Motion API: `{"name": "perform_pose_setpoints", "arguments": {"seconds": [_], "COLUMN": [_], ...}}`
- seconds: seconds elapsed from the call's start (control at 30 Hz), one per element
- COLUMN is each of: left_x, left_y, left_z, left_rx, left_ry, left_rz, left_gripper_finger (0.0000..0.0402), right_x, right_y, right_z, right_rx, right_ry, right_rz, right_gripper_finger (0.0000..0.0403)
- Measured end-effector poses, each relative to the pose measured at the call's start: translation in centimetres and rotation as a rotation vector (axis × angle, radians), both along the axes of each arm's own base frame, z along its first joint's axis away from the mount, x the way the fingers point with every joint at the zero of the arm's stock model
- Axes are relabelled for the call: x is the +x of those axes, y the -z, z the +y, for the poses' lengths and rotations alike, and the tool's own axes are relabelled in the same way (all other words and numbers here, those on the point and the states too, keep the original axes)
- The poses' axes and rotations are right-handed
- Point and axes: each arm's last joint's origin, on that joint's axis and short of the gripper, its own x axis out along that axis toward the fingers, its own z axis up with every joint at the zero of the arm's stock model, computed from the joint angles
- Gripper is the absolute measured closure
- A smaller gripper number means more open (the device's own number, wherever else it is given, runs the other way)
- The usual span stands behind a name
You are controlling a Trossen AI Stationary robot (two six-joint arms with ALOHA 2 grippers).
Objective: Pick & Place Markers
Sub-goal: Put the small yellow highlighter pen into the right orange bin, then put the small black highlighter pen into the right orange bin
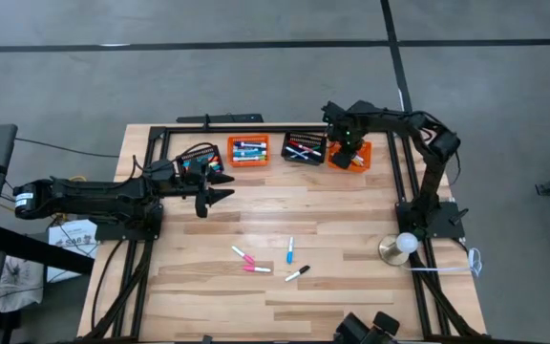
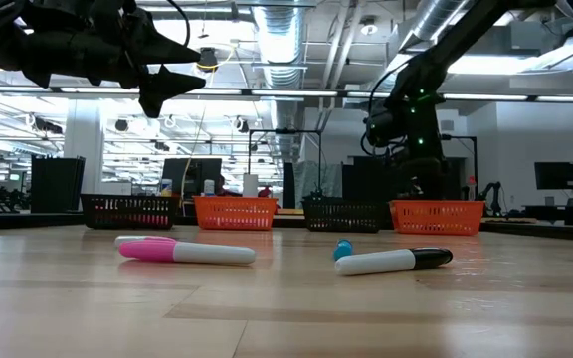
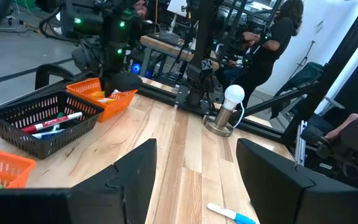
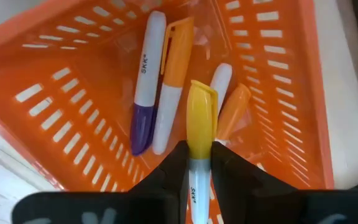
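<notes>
Three loose markers lie mid-table in the high view: a pink one (image 1: pixel 256 269), a blue one (image 1: pixel 290 250) and a black-and-white one (image 1: pixel 297 273); a second pink one (image 1: pixel 242 254) lies beside them. My right gripper (image 4: pixel 199 152) hangs over the far-right orange basket (image 1: pixel 349 153), shut on a yellow-capped marker (image 4: pixel 201 118). Below it, purple (image 4: pixel 145 93) and orange (image 4: pixel 173 87) markers rest on the basket floor. My left gripper (image 1: pixel 216 189) is open and raised above the table, near the left black basket (image 1: pixel 199 158). My right gripper pinches the yellow-capped marker between its two fingers (image 4: pixel 173 165), where the yellow cap meets the white barrel (image 4: pixel 199 163). The fingers come from above, pointing down into the orange basket. The marker is lifted clear, cap end forward over the markers lying there.
Four slatted baskets line the far edge: black, orange (image 1: pixel 248 150), black (image 1: pixel 304 148), orange. A lamp with a white bulb (image 1: pixel 404 247) stands by the right arm's base. A black frame rail (image 1: pixel 275 129) edges the table. A person (image 3: pixel 272 37) stands beyond the table.
</notes>
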Motion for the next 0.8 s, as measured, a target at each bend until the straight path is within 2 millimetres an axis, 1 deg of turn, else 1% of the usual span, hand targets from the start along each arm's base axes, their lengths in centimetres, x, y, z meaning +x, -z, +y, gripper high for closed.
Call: {"name": "perform_pose_setpoints", "arguments": {"seconds": [0.27, 0.37, 0.47, 0.7, 0.8], "left_x": [0.0, 0.0, 0.0, 0.0, 0.0], "left_y": [0.0, 0.0, 0.0, 0.0, 0.0], "left_z": [0.0, 0.0, 0.0, 0.0, 0.0], "left_rx": [0.0, 0.0, 0.0, 0.0, 0.0], "left_ry": [0.0, 0.0, 0.0, 0.0, 0.0], "left_rz": [0.0, 0.001, 0.0, 0.0, 0.0], "left_gripper_finger": [0.0181, 0.0181, 0.0181, 0.0181, 0.0181], "right_x": [0.0, 0.0, -0.1, -0.1, -0.1], "right_y": [-0.3, -0.3, -0.3, -0.3, -1.1], "right_z": [-0.1, -0.1, -0.1, -0.2, 0.1], "right_rx": [0.0, 0.006, 0.007, 0.0, -0.033], "right_ry": [-0.005, -0.002, -0.008, -0.015, -0.004], "right_rz": [-0.03, -0.034, -0.034, -0.029, -0.03], "right_gripper_finger": [0.0348, 0.0341, 0.0324, 0.0265, 0.0255]}}
